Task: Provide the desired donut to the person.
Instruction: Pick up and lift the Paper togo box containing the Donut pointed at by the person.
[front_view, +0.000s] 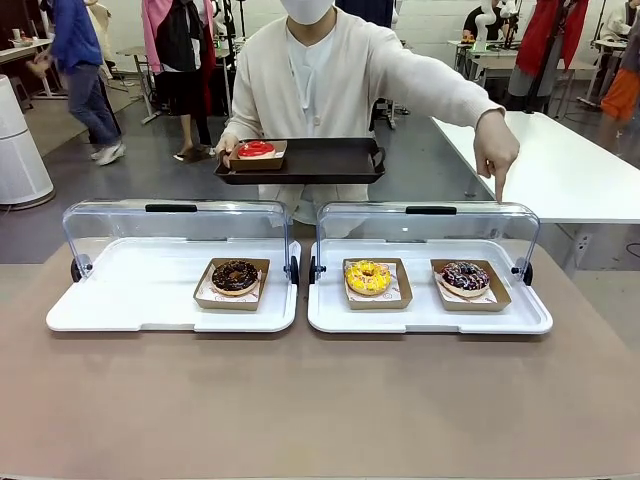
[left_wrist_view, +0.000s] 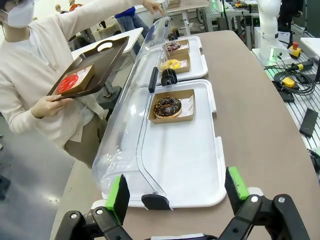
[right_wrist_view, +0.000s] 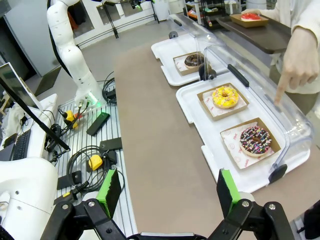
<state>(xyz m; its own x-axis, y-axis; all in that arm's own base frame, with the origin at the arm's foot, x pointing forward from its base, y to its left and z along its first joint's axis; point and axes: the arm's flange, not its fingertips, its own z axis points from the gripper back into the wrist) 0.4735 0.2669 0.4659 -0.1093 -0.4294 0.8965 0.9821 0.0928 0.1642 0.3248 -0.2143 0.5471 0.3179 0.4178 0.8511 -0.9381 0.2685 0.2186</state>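
The person (front_view: 315, 80) in a cream cardigan stands at the far side, holding a black tray (front_view: 330, 160) with a red donut (front_view: 256, 150) in a paper box. Their other hand (front_view: 496, 150) points down over the sprinkled chocolate donut (front_view: 465, 277) in the right display tray (front_view: 430, 315). A yellow donut (front_view: 368, 277) sits beside it. A chocolate donut (front_view: 235, 277) lies in the left display tray (front_view: 150, 305). My left gripper (left_wrist_view: 175, 192) is open, short of the left tray's end. My right gripper (right_wrist_view: 165, 192) is open, near the right tray's end.
Both display trays have clear lids (front_view: 175, 225) raised at the back. The brown table (front_view: 300, 400) in front of the trays is bare. Cables and boxes (right_wrist_view: 90, 160) lie beside the table in the right wrist view. A white table (front_view: 560, 170) stands at back right.
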